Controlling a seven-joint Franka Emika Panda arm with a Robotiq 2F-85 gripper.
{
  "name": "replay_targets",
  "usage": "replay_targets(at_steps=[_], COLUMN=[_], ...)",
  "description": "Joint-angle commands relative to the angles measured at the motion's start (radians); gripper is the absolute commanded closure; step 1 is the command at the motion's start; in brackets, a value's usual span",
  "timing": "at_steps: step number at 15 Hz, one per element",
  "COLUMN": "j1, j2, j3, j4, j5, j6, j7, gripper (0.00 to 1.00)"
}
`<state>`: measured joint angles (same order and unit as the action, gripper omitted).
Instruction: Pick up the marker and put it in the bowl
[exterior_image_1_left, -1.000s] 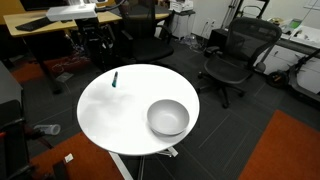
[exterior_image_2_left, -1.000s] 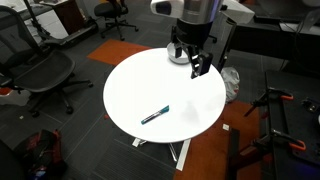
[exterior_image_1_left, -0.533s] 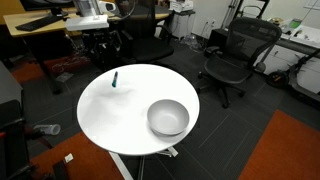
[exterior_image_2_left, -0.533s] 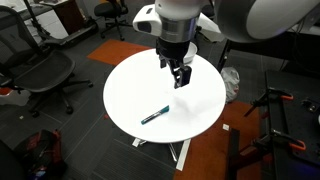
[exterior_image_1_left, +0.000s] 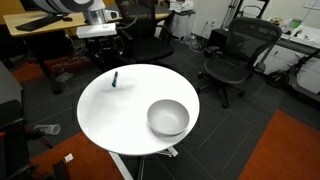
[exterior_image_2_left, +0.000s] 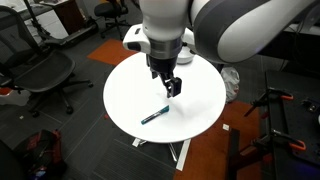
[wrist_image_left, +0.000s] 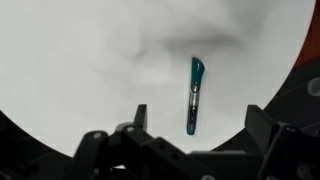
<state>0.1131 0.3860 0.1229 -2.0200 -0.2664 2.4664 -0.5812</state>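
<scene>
My gripper (exterior_image_2_left: 172, 88) hangs over the white table (exterior_image_1_left: 105, 115), jaws wide apart and holding nothing. The marker (wrist_image_left: 194, 95) lies flat on the table below it. The bowl (exterior_image_1_left: 168, 117) sits well apart from the marker, and I see only bare grey inside.

The gripper (exterior_image_2_left: 172, 87) hangs over the white round table (exterior_image_2_left: 125, 95), just above and right of the marker (exterior_image_2_left: 155, 116) lying aslant toward the near edge. A black office chair (exterior_image_2_left: 48, 72) stands left.
</scene>
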Motion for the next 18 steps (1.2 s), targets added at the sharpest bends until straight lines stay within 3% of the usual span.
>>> replay_targets(at_steps=[1, 18], j1=[-0.012, -0.025], j2=[0.065, 0.306], j3=[0.022, 0.047], j4=[0.07, 0.229], j5=[-0.024, 0.001], j6=[-0.01, 0.005], j7=[-0.071, -0.119], gripper=[0.0, 0.0])
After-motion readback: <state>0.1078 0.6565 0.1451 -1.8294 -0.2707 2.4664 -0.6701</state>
